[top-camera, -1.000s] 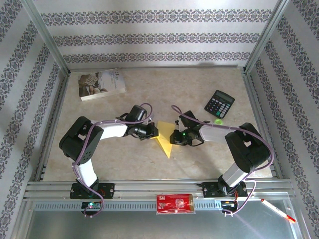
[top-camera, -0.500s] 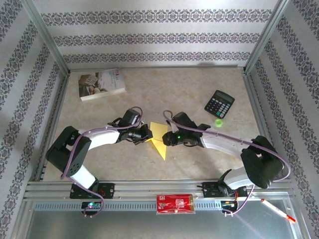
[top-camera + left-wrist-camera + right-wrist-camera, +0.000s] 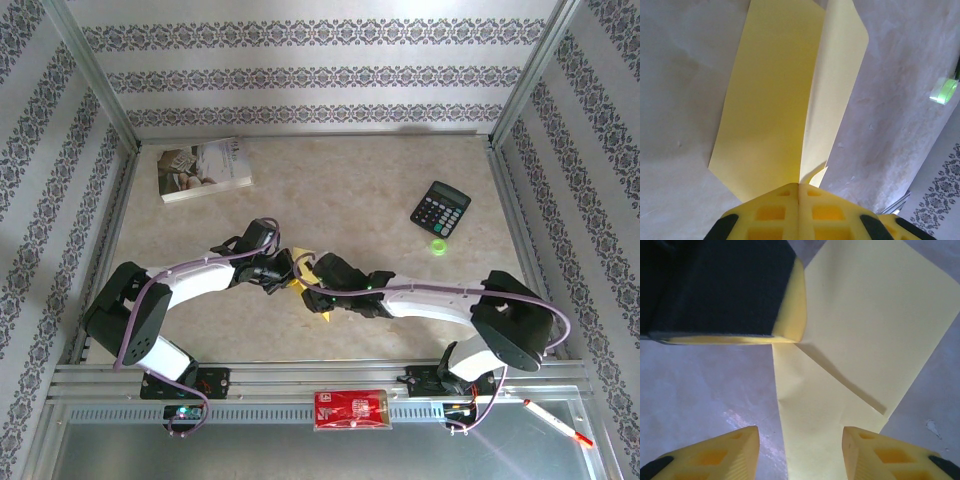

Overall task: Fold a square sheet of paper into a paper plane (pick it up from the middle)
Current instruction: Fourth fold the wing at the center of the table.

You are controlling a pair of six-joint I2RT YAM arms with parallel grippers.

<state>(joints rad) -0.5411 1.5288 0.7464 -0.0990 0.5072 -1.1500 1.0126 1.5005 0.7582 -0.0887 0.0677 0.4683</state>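
Observation:
The square sheet of paper (image 3: 775,100) is yellow and folded into a long shape with one flap standing up. My left gripper (image 3: 799,185) is shut on its near end, with the jaws pressed together on the paper. In the top view the left gripper (image 3: 283,270) and the right gripper (image 3: 318,277) meet mid-table, and only bits of the paper (image 3: 325,314) peek out below them. My right gripper (image 3: 800,440) stands open above the paper (image 3: 865,325), one finger on each side of a narrow folded strip. The left gripper's pad (image 3: 790,305) pinches the paper's edge just ahead.
A white printed book (image 3: 203,168) lies at the back left. A black calculator (image 3: 441,208) and a small green ring (image 3: 438,247) are at the right. A red packet (image 3: 350,408) and a pen (image 3: 557,421) rest on the front rail.
The right arm has stretched left across the paper to the left gripper, and its jaws have opened. The left gripper stayed shut on the paper and shifted slightly left.

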